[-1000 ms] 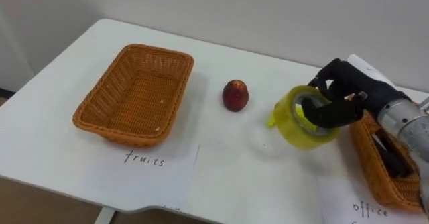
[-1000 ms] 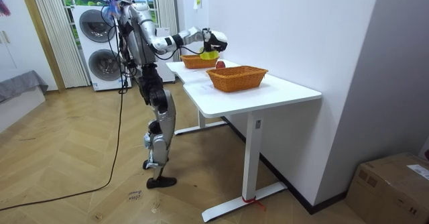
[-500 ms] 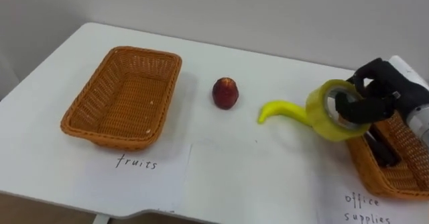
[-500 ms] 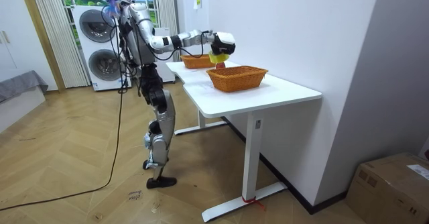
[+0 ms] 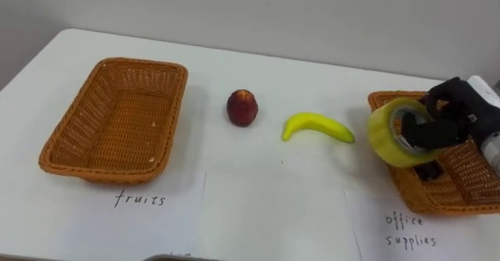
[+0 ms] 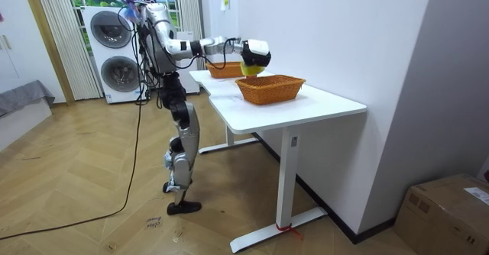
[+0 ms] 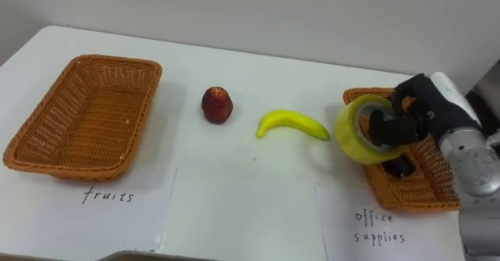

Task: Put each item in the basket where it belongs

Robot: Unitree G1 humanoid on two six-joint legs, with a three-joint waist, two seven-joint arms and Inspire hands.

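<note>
My right hand [image 5: 453, 120] [image 7: 418, 112] is shut on a yellow roll of tape [image 5: 394, 133] [image 7: 361, 130], holding it just above the left rim of the office supplies basket [image 5: 461, 194] [image 7: 414, 191]. A dark item lies inside that basket. A yellow banana [image 5: 316, 126] [image 7: 291, 123] lies on the white table, left of the tape. A red apple [image 5: 242, 107] [image 7: 216, 105] sits further left. The fruits basket [image 5: 113, 120] [image 7: 78, 116] stands at the far left. In the room view the robot stands at the table's long front side with its right hand [image 6: 256, 54] stretched over the baskets.
Paper labels lie before each basket: "fruits" [image 5: 141, 201] and "office supplies" [image 5: 410, 230]. The white table [image 5: 266, 191] backs onto a wall. In the room view, stacked washing machines [image 6: 111, 45] stand behind the robot and a cardboard box [image 6: 451, 209] sits at the room view's right.
My right hand has carried the tape roll rightward, from over the table near the banana to the office supplies basket's rim. The camera has shifted, and the tape's move has brought the banana fully into view.
</note>
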